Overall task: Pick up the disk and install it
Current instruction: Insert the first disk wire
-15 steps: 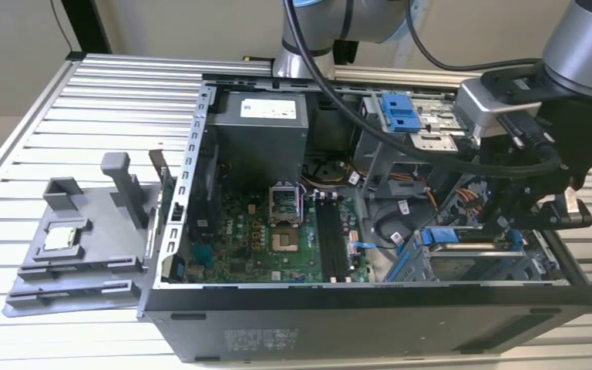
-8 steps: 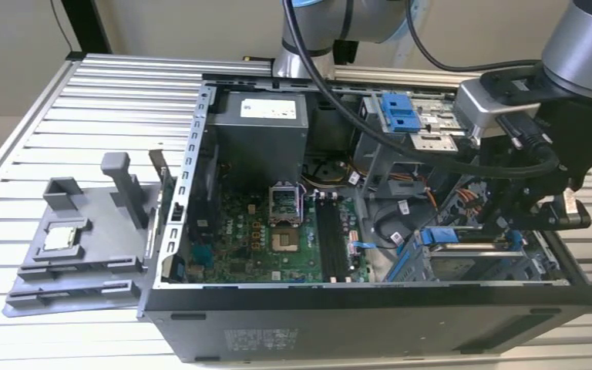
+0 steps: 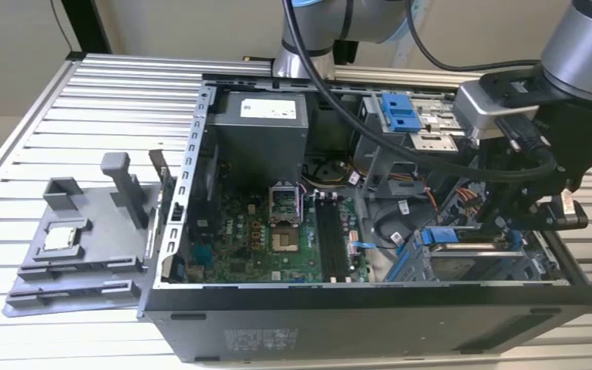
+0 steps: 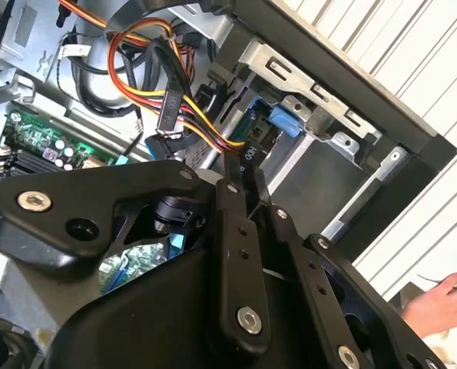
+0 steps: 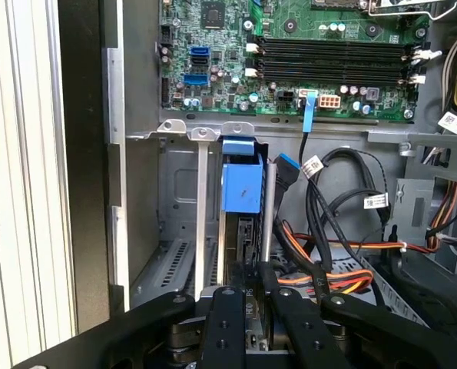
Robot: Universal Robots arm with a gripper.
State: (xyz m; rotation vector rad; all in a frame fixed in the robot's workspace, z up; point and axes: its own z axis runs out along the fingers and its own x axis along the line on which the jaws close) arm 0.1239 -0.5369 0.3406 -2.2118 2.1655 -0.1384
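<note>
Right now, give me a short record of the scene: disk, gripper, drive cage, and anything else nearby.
disk: edge-on, blue-framed, in the drive cage
gripper: shut on a black cable connector
drive cage: corner of the computer case, the exterior view's right
motherboard: exposed beside the cage
hand: a person's, outside the case

A counter (image 3: 39, 139) of ribbed, silver-white metal slats fills the lower and middle exterior view, its grooves running across the frame. The same pale slats show in both wrist views (image 5: 21, 192) (image 4: 443, 92). Behind the counter, along the top of the exterior view, stands a plain beige wall (image 3: 173, 23). A black upright post (image 3: 92, 27) rises in the upper left, with a thin dark cable (image 3: 67, 23) hanging beside it. The light is soft and even, with a mild sheen on the slats.
</note>
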